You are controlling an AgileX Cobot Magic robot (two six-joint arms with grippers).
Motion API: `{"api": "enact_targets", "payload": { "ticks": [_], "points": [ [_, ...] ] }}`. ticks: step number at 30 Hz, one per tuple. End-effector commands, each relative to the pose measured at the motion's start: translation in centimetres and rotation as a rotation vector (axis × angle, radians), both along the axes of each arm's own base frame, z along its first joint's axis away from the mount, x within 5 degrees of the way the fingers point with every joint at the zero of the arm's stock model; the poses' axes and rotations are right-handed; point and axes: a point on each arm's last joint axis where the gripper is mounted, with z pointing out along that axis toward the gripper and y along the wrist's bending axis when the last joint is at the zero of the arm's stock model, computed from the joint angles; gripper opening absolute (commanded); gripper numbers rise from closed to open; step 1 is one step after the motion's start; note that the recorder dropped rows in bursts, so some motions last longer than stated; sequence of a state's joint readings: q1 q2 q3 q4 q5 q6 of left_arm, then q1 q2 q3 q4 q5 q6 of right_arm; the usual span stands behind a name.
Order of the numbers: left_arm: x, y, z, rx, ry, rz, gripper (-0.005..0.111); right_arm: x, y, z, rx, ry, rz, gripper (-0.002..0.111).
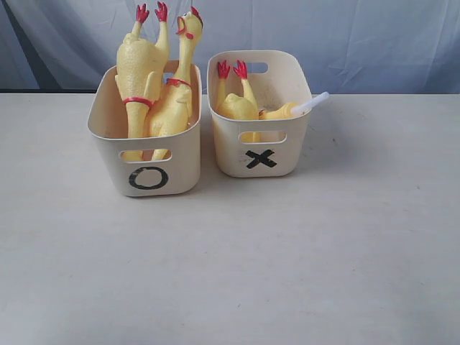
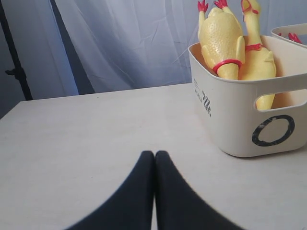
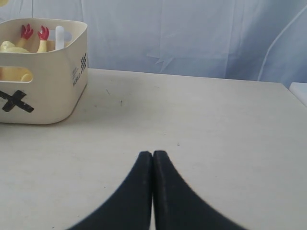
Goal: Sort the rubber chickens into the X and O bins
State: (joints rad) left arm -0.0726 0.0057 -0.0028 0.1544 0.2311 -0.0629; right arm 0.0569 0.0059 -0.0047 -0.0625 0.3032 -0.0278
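Note:
Two cream tubs stand side by side at the back of the table. The O bin (image 1: 108,126) on the left holds two yellow rubber chickens, one upside down with red feet up (image 1: 141,75), one head up (image 1: 180,86). The X bin (image 1: 291,136) on the right holds one chicken (image 1: 238,106) lying low with its feet up. Neither gripper shows in the exterior view. My left gripper (image 2: 154,155) is shut and empty over the table, short of the O bin (image 2: 230,120). My right gripper (image 3: 152,155) is shut and empty, to the side of the X bin (image 3: 53,91).
A white tube-like piece (image 1: 310,105) sticks out over the X bin's rim. A pale curtain hangs behind the table. The table's far edge (image 1: 388,94) runs just behind the bins. A white object (image 3: 300,91) sits at the table's edge in the right wrist view.

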Motion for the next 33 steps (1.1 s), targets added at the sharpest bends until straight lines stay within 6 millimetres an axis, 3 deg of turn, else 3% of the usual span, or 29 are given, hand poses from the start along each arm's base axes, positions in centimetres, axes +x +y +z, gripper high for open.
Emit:
{"api": "enact_targets", "payload": {
  "ticks": [1,33],
  "points": [
    [-0.03,0.18,-0.07,-0.003,-0.002,0.032,0.000,0.00,0.09,0.00,0.000,-0.015,0.016,-0.001],
    [-0.04,0.42,-0.07,-0.003,-0.002,0.074,0.000,-0.01,0.14,0.00,0.017,-0.014,0.018,-0.001]
  ]
}}
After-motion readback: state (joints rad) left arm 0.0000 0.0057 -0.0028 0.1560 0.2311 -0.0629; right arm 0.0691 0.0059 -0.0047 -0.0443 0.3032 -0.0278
